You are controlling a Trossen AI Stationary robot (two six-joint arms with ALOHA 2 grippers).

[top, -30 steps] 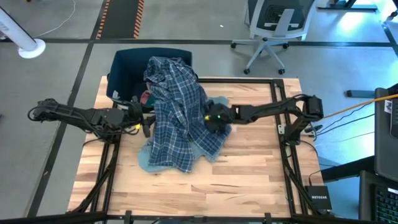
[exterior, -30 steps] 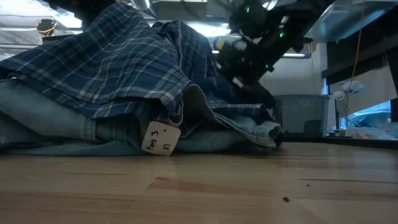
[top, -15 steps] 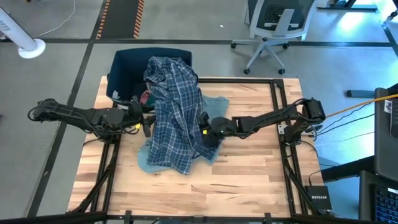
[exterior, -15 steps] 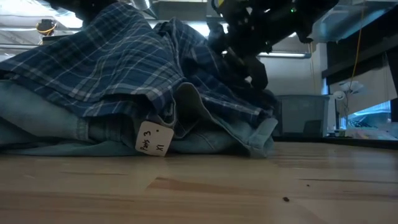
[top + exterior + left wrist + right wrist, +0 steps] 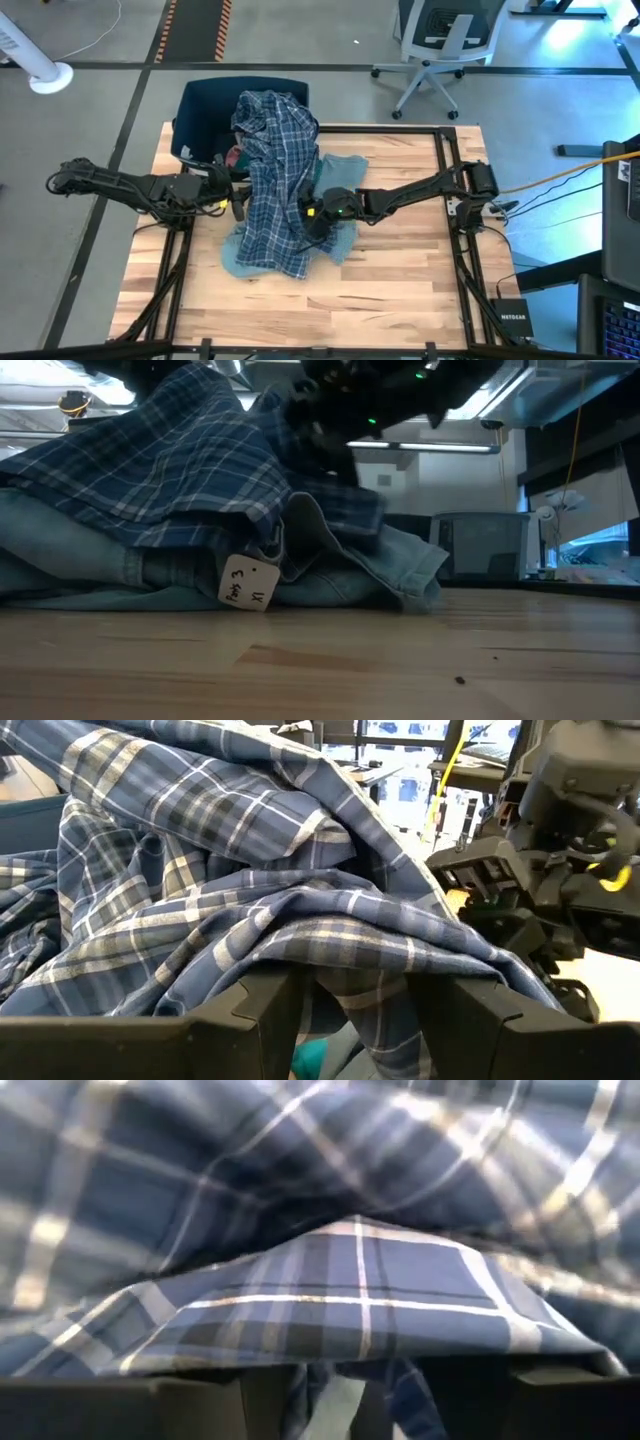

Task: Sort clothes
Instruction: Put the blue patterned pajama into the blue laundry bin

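A large blue-white plaid shirt (image 5: pixel 280 190) lies draped from the dark blue bin (image 5: pixel 200 110) at the far left down over the table's middle. Under it lies a light grey-blue garment (image 5: pixel 345 165) that carries a paper tag (image 5: pixel 248 582). My left gripper (image 5: pixel 236 200) is at the shirt's left side and is part open around plaid cloth. My right gripper (image 5: pixel 308 215) is at the shirt's right side, also part open around plaid cloth. Pink and teal pieces (image 5: pixel 233 157) show inside the bin, under the shirt's edge. My left gripper has a fold of the plaid shirt (image 5: pixel 350 990) between its two fingers, coming almost level from the table's left. The cloth rises in a ridge above the fingers and hangs down between them. My right gripper has a bunched fold of the shirt's right part (image 5: pixel 355 1295) between its fingers, slanting down from the table's right. The cloth arches over the fingers, held off the table; how many layers it holds, I cannot tell.
The bin stands off the table's far left corner, with the shirt's upper part lying over its rim. A black frame rail (image 5: pixel 445 180) runs along the table's right side. Bare wood (image 5: pixel 400 290) lies near the front edge and to the right.
My right gripper has gone toward the table's left edge and tipped more level, taking the shirt's right part with it. That part is now gathered over the shirt's middle, baring more of the grey-blue garment. The shirt's left side and its end on the bin stayed.
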